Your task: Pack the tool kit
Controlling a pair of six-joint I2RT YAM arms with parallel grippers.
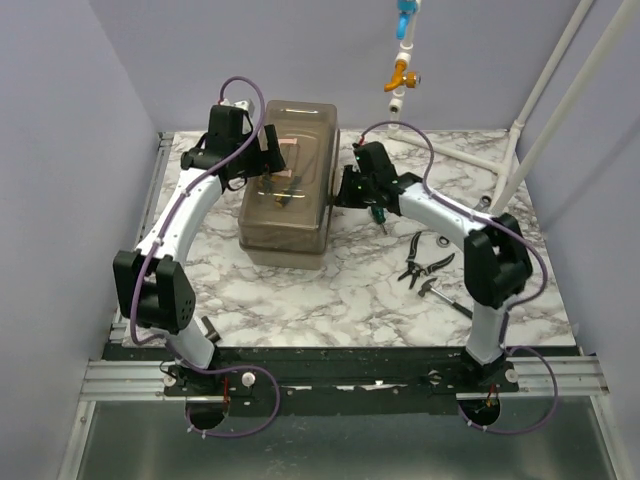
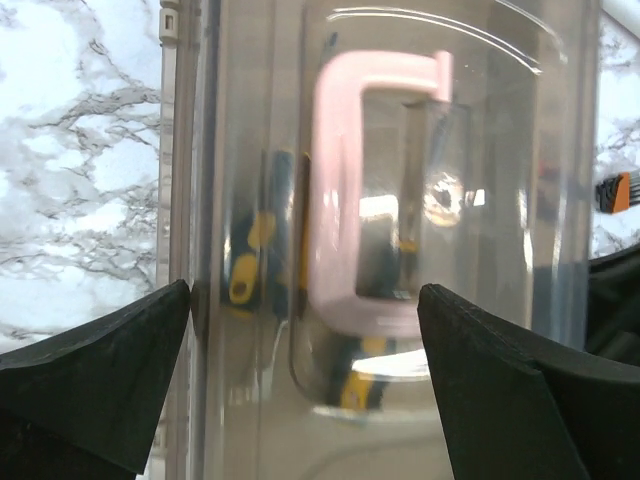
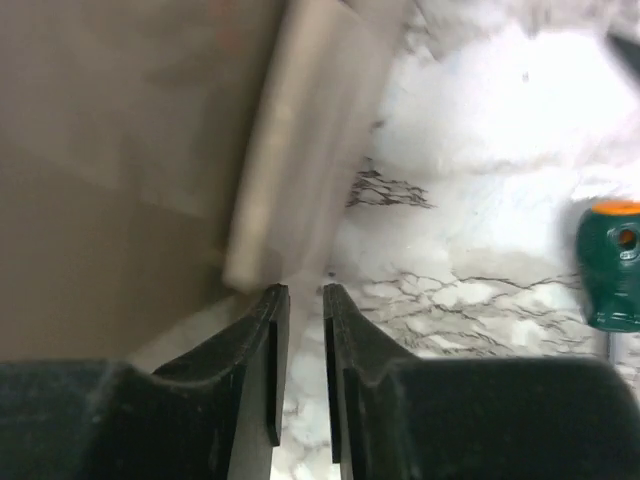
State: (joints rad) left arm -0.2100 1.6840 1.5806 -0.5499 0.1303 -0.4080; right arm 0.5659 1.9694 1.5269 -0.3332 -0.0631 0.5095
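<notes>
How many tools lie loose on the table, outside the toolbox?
At least 4: a green-handled screwdriver by the right gripper, dark pliers right of the toolbox, a slim tool just nearer, and a small dark one near the left arm's base. The pliers could be two overlapping pairs.

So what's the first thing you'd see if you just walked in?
Probably the big smoky see-through toolbox at the back of the marble table, with its pink handle. The left arm and right arm curl in on it from both sides, and the left gripper hangs open right above that handle. Some pliers lie loose on the table to the right.
</notes>
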